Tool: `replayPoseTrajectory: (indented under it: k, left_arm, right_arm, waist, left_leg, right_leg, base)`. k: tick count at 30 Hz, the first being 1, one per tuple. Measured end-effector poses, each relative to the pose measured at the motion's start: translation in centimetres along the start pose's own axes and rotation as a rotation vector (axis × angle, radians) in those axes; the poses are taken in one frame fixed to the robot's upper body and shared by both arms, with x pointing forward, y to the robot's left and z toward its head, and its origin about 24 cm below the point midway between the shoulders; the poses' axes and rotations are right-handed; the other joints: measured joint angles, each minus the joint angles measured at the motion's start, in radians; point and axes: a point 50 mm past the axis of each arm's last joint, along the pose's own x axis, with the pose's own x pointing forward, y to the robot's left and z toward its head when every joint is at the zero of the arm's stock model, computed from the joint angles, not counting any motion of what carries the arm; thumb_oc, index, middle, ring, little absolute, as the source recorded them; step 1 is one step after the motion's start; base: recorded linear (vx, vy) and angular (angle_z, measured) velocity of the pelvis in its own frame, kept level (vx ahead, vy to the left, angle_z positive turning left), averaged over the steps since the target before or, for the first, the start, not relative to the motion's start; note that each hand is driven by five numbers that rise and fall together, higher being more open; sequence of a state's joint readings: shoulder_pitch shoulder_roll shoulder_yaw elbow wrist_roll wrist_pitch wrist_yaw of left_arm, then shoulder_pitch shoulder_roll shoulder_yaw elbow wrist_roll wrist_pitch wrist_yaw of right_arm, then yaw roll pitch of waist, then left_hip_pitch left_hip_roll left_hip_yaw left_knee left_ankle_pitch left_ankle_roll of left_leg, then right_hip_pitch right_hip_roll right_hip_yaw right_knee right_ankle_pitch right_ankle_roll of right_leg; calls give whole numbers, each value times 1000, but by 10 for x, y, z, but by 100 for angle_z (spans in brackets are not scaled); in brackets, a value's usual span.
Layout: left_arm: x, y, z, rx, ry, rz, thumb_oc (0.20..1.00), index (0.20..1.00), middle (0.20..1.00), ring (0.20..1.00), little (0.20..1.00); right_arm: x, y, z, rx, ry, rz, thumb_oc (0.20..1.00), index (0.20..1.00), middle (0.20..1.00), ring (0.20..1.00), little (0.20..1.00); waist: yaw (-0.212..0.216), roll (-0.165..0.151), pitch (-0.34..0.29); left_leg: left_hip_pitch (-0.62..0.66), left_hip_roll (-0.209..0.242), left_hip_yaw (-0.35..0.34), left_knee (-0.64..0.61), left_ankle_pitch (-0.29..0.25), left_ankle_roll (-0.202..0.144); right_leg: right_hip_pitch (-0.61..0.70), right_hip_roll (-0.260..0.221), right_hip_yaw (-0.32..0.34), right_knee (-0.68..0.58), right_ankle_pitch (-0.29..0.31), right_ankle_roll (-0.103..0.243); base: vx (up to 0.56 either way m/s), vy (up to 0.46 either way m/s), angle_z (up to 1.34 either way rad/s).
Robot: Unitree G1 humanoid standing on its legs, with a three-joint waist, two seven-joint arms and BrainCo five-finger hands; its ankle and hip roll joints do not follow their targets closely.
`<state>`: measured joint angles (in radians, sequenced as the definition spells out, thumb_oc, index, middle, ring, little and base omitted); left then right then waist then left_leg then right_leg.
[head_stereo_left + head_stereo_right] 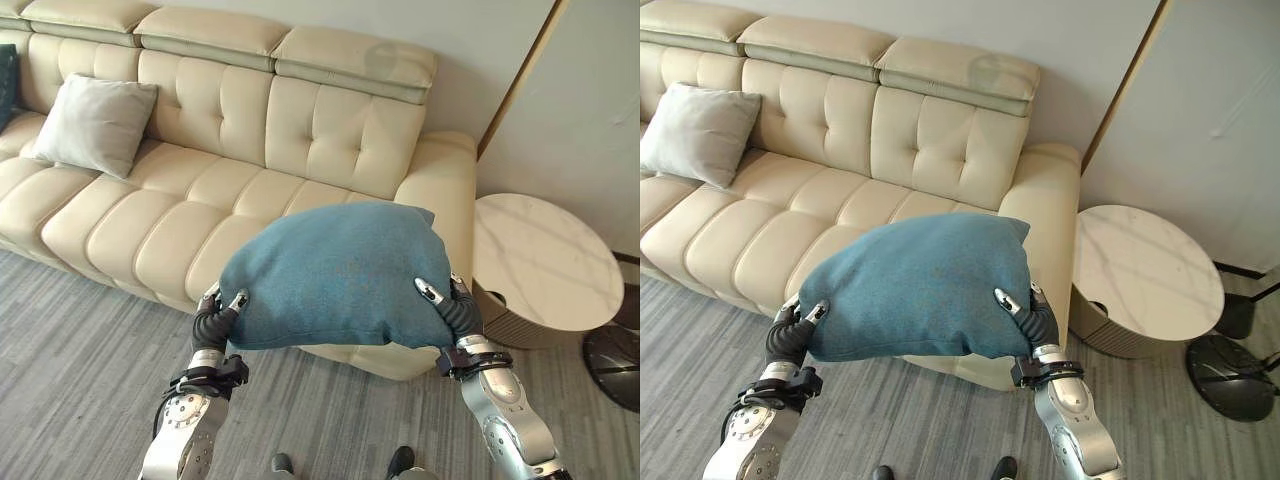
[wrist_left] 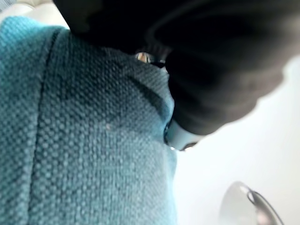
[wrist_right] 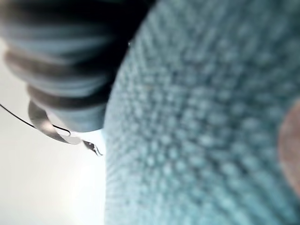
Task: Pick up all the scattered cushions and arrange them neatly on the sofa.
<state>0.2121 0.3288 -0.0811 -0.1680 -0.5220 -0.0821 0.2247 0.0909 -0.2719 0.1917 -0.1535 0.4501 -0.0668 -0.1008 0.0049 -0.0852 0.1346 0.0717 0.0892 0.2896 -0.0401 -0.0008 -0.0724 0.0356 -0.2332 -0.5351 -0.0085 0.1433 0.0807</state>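
You have the teal cushion (image 1: 335, 275) pinched at both ends, left robot hand (image 1: 218, 312) and right robot hand (image 1: 447, 303) curled onto its fabric, carried level above the cream sofa's (image 1: 190, 215) right seat for placement.

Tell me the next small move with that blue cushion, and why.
Probably carry it forward over the seat. Both hands, left and right, grip the blue cushion at its ends, held up in front of the sofa's right end, not yet resting on it. The grey cushion already leans against the backrest.
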Motion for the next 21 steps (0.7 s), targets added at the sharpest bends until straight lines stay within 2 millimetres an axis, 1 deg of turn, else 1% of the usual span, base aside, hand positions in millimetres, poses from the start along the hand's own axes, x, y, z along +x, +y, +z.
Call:
replayPoseTrajectory:
  k: [2,3,4,5,6,7,8,9,10,11,12,13,14,15,16,17,18,19,20,21]
  left_arm:
    - [2,0,1,7,-4,-3,200,200,200,200,200]
    - [3,1,2,23,-10,-1,200,200,200,200,200]
    - [6,0,2,40,-15,-3,200,200,200,200,200]
    - [8,-2,2,41,-18,-10,200,200,200,200,200]
    - [8,-2,3,45,-22,-10,200,200,200,200,200]
    - [8,0,5,57,-27,-9,200,200,200,200,200]
    - [9,4,8,74,-40,0,200,200,200,200,200]
    - [9,6,9,87,-40,1,200,200,200,200,200]
    - [9,5,8,87,-35,-2,200,200,200,200,200]
    - [9,4,6,75,-32,1,200,200,200,200,200]
    - [9,4,4,77,-24,3,200,200,200,200,200]
    - [6,5,2,74,-14,7,200,200,200,200,200]
    - [7,-1,0,52,-17,7,200,200,200,200,200]
    - [8,-8,1,57,-28,-18,200,200,200,200,200]
    - [8,-9,1,42,-31,-14,200,200,200,200,200]
    - [10,-11,2,36,-38,-18,200,200,200,200,200]
    - [11,-13,3,35,-42,-25,200,200,200,200,200]
    - [13,-18,5,35,-51,-48,200,200,200,200,200]
    - [13,-18,6,36,-55,-47,200,200,200,200,200]
    - [13,-15,7,42,-60,-41,200,200,200,200,200]
  right_arm:
    - [0,0,0,0,-1,-5,200,200,200,200,200]
    - [0,1,0,0,-4,-7,200,200,200,200,200]
    - [0,2,-1,0,-5,-8,200,200,200,200,200]
    - [0,0,-1,-7,-3,-14,200,200,200,200,200]
    - [-3,-1,-3,-7,10,-18,200,200,200,200,200]
    - [-6,2,-8,6,27,-17,200,200,200,200,200]
    - [-6,4,-9,7,32,-3,200,200,200,200,200]
    - [-7,6,-10,12,37,3,200,200,200,200,200]
    - [-7,6,-11,11,40,2,200,200,200,200,200]
    - [-7,4,-11,8,43,-2,200,200,200,200,200]
    - [-7,3,-14,7,53,-7,200,200,200,200,200]
    - [-8,2,-16,5,64,-9,200,200,200,200,200]
    - [-11,-4,-18,-5,75,-26,200,200,200,200,200]
    - [-8,-12,-13,-33,62,-40,200,200,200,200,200]
    - [-8,-13,-13,-27,67,-38,200,200,200,200,200]
    - [-7,-13,-13,-25,63,-40,200,200,200,200,200]
    - [-7,-14,-11,-25,54,-43,200,200,200,200,200]
    - [-10,-21,-11,-19,50,-78,200,200,200,200,200]
    - [-10,-21,-10,-23,49,-75,200,200,200,200,200]
    - [-8,-20,-9,-23,42,-66,200,200,200,200,200]
  waist:
    - [-2,-8,-2]
    - [1,-14,-3]
    - [-1,-8,0]
    - [-25,3,7]
    - [-37,10,7]
    - [-39,17,8]
    - [-35,3,6]
    - [-34,3,7]
    - [-36,0,17]
    - [-55,9,35]
    - [-68,6,36]
    - [-67,-13,37]
    - [-77,11,50]
    - [-63,35,65]
    - [-52,41,63]
    - [-55,41,62]
    - [-65,40,61]
    - [-86,11,55]
    - [-82,-1,49]
    - [-69,-13,47]
  left_leg:
    - [-1,-13,-6,0,0,14]
    - [-10,-23,-9,10,-18,29]
    - [-36,-23,-13,41,-38,47]
    - [-58,-22,-41,73,-38,68]
    - [-51,-22,-72,60,-35,84]
    - [-53,-20,-89,42,-27,94]
    - [-46,-18,-91,19,-12,108]
    - [-52,-15,-98,13,-8,109]
    - [-51,-20,-116,12,-5,110]
    - [-52,-20,-154,9,-6,109]
    - [-42,-26,-169,-4,-2,103]
    - [-19,-42,-184,-25,-5,84]
    - [-10,-13,-232,-39,-19,63]
    - [17,21,-217,-40,-19,62]
    - [63,59,-197,-39,-28,26]
    - [73,73,-189,-29,-33,17]
    - [71,85,-185,-7,-40,0]
    - [-6,85,-173,149,-49,-53]
    - [-31,83,-165,211,-49,-53]
    - [-64,83,-167,296,-49,-53]
  right_leg:
    - [-18,-28,19,54,-16,20]
    - [-34,-46,30,91,-21,30]
    - [-56,-68,46,145,-22,33]
    - [-90,-84,84,231,-27,34]
    - [-147,-87,165,328,-71,54]
    - [-179,-50,231,347,-126,90]
    - [-207,4,266,317,-165,73]
    - [-209,60,296,240,-165,73]
    - [-227,105,250,151,-143,45]
    - [-236,128,231,83,-125,59]
    - [-235,126,228,33,-103,75]
    - [-227,109,213,15,-82,64]
    - [-191,124,176,6,-64,70]
    - [-160,175,183,-16,-55,48]
    - [-115,211,174,-13,-49,-16]
    - [-95,222,161,-9,-66,-40]
    - [-85,229,147,6,-87,-67]
    - [-58,216,99,1,-100,-85]
    - [-56,211,101,5,-97,-100]
    - [-48,211,113,4,-99,-114]
  base:
    - [38,199,21]
    - [29,182,16]
    - [-10,62,39]
    - [133,82,56]
    - [105,61,62]
    - [154,70,27]
    - [112,16,24]
    - [260,25,19]
    - [211,16,66]
    - [355,7,88]
    - [281,-10,92]
    - [417,-49,106]
    - [365,-115,97]
    - [467,-189,69]
    - [485,-262,25]
    - [392,-237,13]
    - [309,-238,80]
    - [191,-152,74]
    - [170,-132,55]
    - [86,-54,-27]
